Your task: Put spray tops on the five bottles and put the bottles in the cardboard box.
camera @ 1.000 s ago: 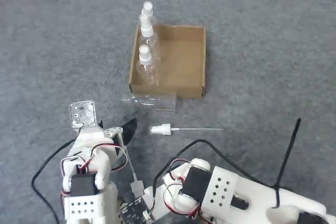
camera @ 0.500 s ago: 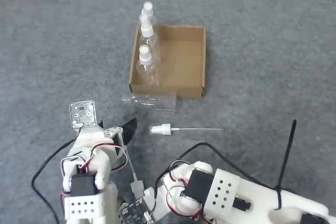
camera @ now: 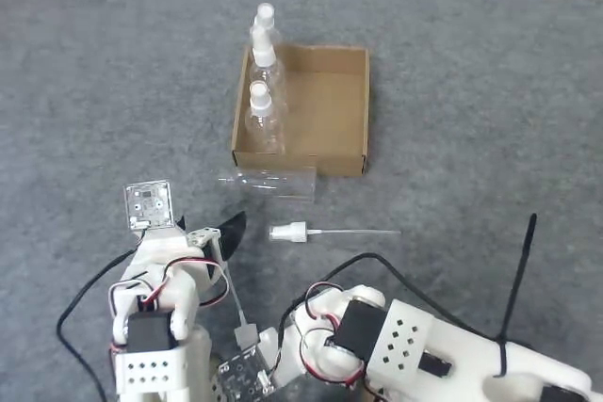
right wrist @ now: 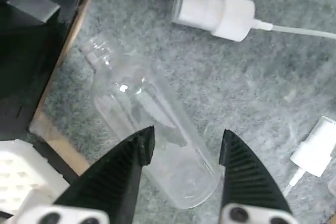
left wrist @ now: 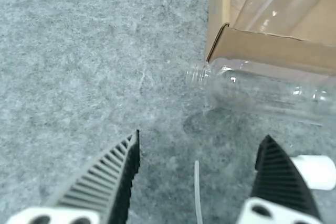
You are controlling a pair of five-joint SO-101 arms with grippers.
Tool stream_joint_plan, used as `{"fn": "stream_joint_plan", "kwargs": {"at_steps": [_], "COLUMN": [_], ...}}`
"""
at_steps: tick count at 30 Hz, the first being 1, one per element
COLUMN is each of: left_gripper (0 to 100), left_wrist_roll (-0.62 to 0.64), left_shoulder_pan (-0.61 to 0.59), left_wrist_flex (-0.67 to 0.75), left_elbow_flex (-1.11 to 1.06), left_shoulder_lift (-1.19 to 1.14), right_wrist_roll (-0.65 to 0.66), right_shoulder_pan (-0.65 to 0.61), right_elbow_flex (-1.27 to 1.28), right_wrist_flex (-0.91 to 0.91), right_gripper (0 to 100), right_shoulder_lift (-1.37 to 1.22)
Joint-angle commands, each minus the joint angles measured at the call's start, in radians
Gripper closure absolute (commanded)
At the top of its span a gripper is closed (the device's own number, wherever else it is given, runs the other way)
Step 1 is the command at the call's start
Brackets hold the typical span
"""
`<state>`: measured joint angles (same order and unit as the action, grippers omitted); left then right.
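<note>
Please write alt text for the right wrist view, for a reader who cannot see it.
The right arm's open pincer hangs over a clear bottle with no top, lying on its side on grey carpet. A white spray top with a thin tube lies near its neck; a second spray top lies apart.

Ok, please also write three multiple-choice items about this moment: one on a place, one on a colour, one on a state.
1. Where does the capless bottle lie?
A. On the carpet, by the near wall of the cardboard box
B. Inside the box
C. In a gripper

2. What colour is the loose spray top?
A. Black
B. White
C. Blue

3. The left gripper is:
A. Open
B. Shut on a bottle
C. Shut on a spray top

Answers: 1 A, it lies outside the box, in front of it; 2 B, its head is white; 3 A, its jaws stand wide apart.
</note>
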<state>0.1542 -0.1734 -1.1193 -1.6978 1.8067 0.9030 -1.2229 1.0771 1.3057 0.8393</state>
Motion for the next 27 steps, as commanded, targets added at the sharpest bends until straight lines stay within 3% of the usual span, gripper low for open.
{"fn": "stream_joint_plan", "kwargs": {"at_steps": [1, 9, 12, 16, 27], "left_gripper": [67, 67, 67, 67, 67], "left_wrist_roll": [-0.011, -0.011, -0.011, -0.011, -0.011], "left_shoulder_pan": [-0.006, -0.006, -0.006, -0.006, -0.006], "left_wrist_flex": [-0.005, -0.005, -0.005, -0.005, -0.005], "left_elbow_flex": [0.013, 0.013, 0.013, 0.013, 0.013], "left_shoulder_lift": [0.012, 0.012, 0.012, 0.012, 0.012], "right_wrist_roll": [0.02, 0.068, 0.068, 0.064, 0.063], "right_shoulder_pan": [0.022, 0.022, 0.022, 0.022, 0.022], "right_elbow_flex": [0.037, -0.063, -0.061, -0.06, 0.021], "right_wrist_flex": [0.051, 0.206, 0.208, 0.217, 0.127], "right_gripper": [81.4, 81.0, 78.7, 68.6, 70.5], "right_shoulder_lift": [0.001, -0.001, -0.002, -0.002, -0.002]}}
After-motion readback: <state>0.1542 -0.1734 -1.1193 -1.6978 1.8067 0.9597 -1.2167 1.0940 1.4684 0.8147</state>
